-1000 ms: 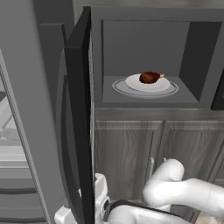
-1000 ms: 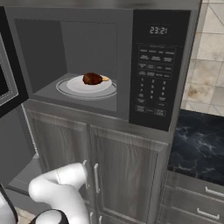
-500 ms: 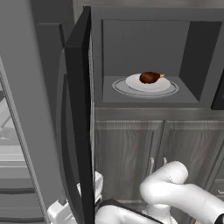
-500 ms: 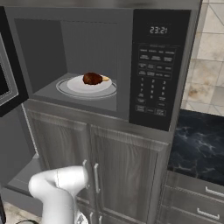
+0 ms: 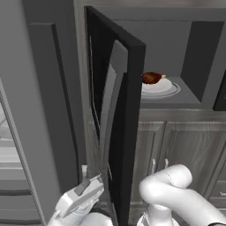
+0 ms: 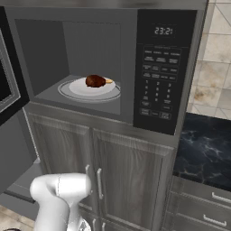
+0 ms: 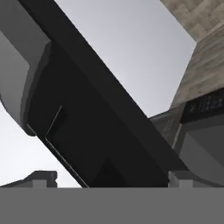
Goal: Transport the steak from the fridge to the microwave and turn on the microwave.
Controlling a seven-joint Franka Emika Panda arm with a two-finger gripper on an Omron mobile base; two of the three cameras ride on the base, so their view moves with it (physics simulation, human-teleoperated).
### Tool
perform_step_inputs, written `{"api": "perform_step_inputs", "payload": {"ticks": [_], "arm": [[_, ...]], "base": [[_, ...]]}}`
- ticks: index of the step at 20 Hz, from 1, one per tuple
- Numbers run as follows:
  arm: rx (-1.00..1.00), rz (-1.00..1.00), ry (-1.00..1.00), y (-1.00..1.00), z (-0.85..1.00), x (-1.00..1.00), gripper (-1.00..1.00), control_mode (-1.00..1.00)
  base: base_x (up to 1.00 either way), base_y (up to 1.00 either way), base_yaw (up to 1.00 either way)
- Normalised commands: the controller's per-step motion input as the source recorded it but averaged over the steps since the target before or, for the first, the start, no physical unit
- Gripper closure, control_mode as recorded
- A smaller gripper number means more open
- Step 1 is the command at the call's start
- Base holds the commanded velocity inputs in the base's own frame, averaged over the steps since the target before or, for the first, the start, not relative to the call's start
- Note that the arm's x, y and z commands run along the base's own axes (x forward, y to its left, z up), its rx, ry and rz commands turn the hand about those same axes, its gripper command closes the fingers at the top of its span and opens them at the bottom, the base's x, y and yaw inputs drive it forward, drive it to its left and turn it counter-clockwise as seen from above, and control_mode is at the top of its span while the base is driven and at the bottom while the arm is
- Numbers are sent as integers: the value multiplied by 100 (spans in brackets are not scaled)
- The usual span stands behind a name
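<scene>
Low beside the microwave's open black door (image 5: 119,128), the gripper (image 7: 109,179) has its jaws spread wide, both on the outer side of the door, holding nothing. Well above and beyond the gripper, the steak (image 6: 95,80) rests on a white plate (image 6: 90,88) inside the microwave (image 6: 113,67).

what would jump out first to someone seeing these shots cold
The open microwave at chest height, with the steak sitting on a white plate in its grey cavity. Then its black door, swung wide open toward the camera, and the lit clock above the keypad.
</scene>
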Motion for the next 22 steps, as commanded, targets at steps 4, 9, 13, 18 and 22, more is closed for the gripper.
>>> {"api": "perform_step_inputs", "payload": {"ticks": [4,9,13,18,22], "arm": [[38,0,9,-75,78,0,-100,-100],[38,0,19,-77,81,0,-100,-100],[37,0,31,-81,77,0,-100,-100],[30,0,34,-84,48,0,-100,-100],[27,0,35,-95,17,15,-100,-100]], "base": [[0,0,0],[0,0,0],[0,0,0],[0,0,0],[0,0,0]]}}
